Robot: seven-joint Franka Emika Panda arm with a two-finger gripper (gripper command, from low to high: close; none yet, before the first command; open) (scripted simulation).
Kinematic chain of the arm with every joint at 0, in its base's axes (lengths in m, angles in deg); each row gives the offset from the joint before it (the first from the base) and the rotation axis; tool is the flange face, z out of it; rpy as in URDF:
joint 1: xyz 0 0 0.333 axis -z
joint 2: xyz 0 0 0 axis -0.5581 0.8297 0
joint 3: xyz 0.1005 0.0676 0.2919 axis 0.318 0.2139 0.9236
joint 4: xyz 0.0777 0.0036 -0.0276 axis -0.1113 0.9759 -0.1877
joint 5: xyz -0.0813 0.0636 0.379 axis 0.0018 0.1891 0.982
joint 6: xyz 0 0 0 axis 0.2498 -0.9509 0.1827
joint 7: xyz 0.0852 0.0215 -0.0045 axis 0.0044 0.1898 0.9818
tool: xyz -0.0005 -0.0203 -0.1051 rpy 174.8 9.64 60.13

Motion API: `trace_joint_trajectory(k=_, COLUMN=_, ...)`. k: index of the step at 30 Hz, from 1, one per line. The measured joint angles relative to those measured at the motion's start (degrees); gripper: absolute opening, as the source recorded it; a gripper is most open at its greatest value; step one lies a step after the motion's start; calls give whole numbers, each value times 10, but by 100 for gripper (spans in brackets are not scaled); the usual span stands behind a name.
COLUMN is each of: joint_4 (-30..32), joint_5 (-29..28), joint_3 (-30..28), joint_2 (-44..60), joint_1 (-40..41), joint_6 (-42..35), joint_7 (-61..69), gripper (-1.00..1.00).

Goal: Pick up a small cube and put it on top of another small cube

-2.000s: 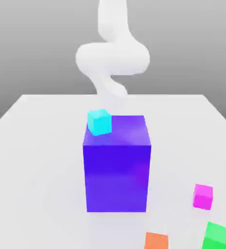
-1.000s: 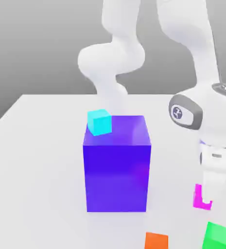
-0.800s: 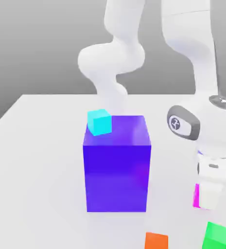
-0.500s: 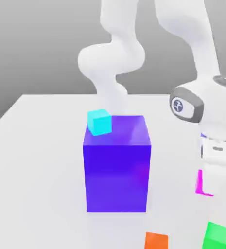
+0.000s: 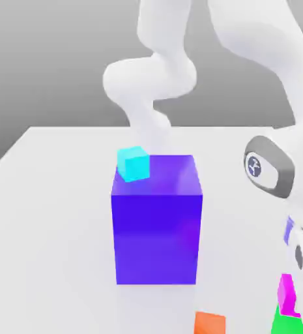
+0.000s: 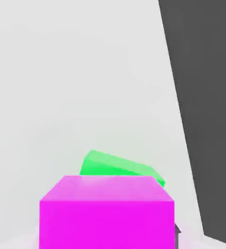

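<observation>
Exterior view: the pink cube [image 5: 286, 295] has moved from the open counter [image 5: 49, 196] to directly above the green cube [image 5: 288, 322] at the near right; the stack looks nearly complete. The arm [image 5: 290, 189] hides the jaws, so their state cannot be told.

Hand view: the pink cube [image 6: 107, 214] covers most of the green cube [image 6: 117, 165]; contact is unclear.

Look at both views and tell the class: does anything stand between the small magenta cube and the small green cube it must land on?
Nothing visible does. The small magenta cube sits directly above the small bright green cube; the small orange cube lies off toward the exterior view's left.
</observation>
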Motion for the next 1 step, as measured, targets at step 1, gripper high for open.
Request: trace_joint_trajectory(k=1, joint_4=0, joint_5=0, joint_3=0, joint_2=0, joint_1=0, joint_6=0, joint_7=0, gripper=100)
